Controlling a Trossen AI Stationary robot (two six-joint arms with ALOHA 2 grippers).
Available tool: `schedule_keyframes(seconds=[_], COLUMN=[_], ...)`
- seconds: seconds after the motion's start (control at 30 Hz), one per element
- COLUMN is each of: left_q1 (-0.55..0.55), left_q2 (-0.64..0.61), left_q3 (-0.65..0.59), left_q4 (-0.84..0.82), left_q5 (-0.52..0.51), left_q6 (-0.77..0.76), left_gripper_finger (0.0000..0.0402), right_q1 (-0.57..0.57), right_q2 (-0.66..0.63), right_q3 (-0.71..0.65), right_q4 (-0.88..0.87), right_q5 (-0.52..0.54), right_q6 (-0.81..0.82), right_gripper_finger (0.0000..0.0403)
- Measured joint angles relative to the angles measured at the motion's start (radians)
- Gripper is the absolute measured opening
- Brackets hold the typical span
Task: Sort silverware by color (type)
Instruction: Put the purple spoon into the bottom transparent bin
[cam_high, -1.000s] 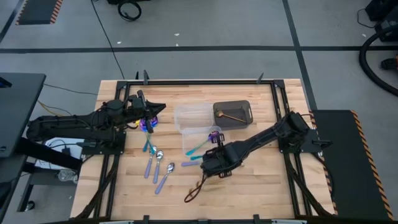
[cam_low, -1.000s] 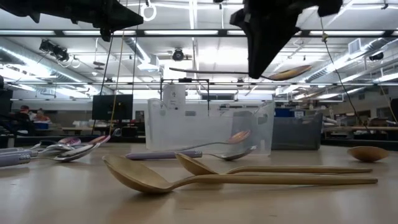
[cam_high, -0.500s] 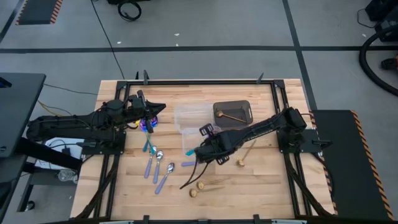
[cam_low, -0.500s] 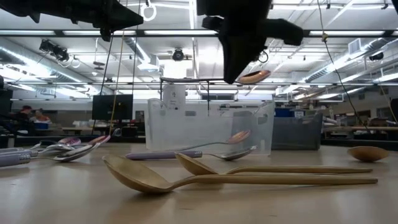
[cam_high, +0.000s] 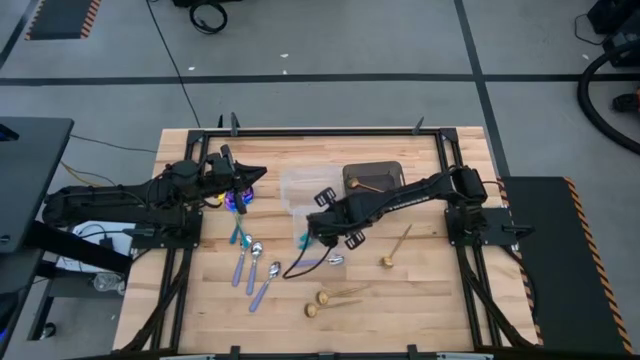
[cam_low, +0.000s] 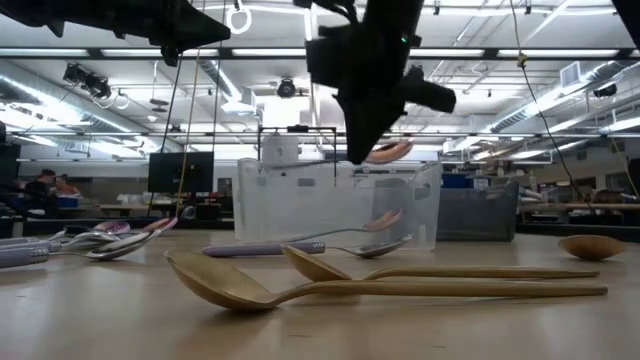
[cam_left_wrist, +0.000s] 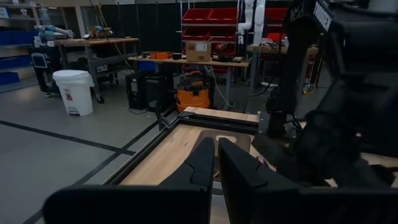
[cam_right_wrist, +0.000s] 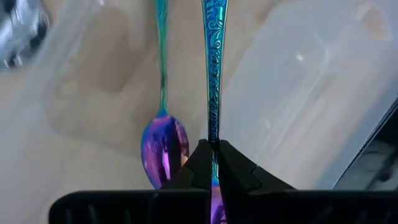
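My right gripper (cam_right_wrist: 212, 148) is shut on an iridescent spoon (cam_right_wrist: 214, 62) with a teal patterned handle. It hangs above a clear tub (cam_high: 318, 222) at the table's middle, in which another purple spoon (cam_right_wrist: 163, 140) lies. The held spoon's bowl (cam_low: 388, 151) shows beside the gripper in the low view. My left gripper (cam_left_wrist: 216, 168) waits shut at the table's left, up above iridescent pieces (cam_high: 238, 200). Silver spoons with lavender handles (cam_high: 255, 270) and gold spoons (cam_high: 328, 300) lie flat on the wood. My right gripper pinches the iridescent spoon between its two fingers at the thin neck (cam_right_wrist: 213, 134), where the handle meets the bowl. The fingers slant down from above, coming from the table's right, and lie across the spoon. The spoon is lifted clear, about level, over the clear tub.
A second clear tub (cam_high: 308, 184) and a dark tub (cam_high: 375, 184) holding a gold spoon stand just beyond. One more gold spoon (cam_high: 395, 248) and a silver spoon (cam_high: 335, 260) lie near the right arm. Black rails frame the table.
My right gripper has carried the iridescent spoon from the table's near middle toward the far edge and a little left, to above the clear tub. Its wrist has rolled, and the spoon sits slightly lower. It has stayed shut throughout.
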Motion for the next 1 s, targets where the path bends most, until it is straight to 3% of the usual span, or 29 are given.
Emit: schedule_keyframes(seconds=[0.27,0.53,0.8,1.0], left_q1=[0.0,0.0,0.0,0.0], left_q2=[0.0,0.0,0.0,0.0], left_q3=[0.0,0.0,0.0,0.0], left_q4=[-0.002,-0.002,-0.004,-0.042], left_q5=[-0.006,-0.007,-0.007,-0.029], left_q6=[0.002,0.002,0.002,-0.032], left_gripper_finger=[0.0029,0.0029,0.0029,0.0029], right_q1=[0.014,0.01,-0.001,-0.025], right_q2=[0.0,0.0,0.0,-0.004], right_q3=[-0.078,-0.13,-0.209,-0.232], right_q4=[0.135,0.22,0.269,0.285], right_q5=[0.018,-0.108,-0.117,-0.151], right_q6=[-0.194,-0.187,-0.152,-0.065], right_gripper_finger=[0.0016,0.0016,0.0026,0.006])
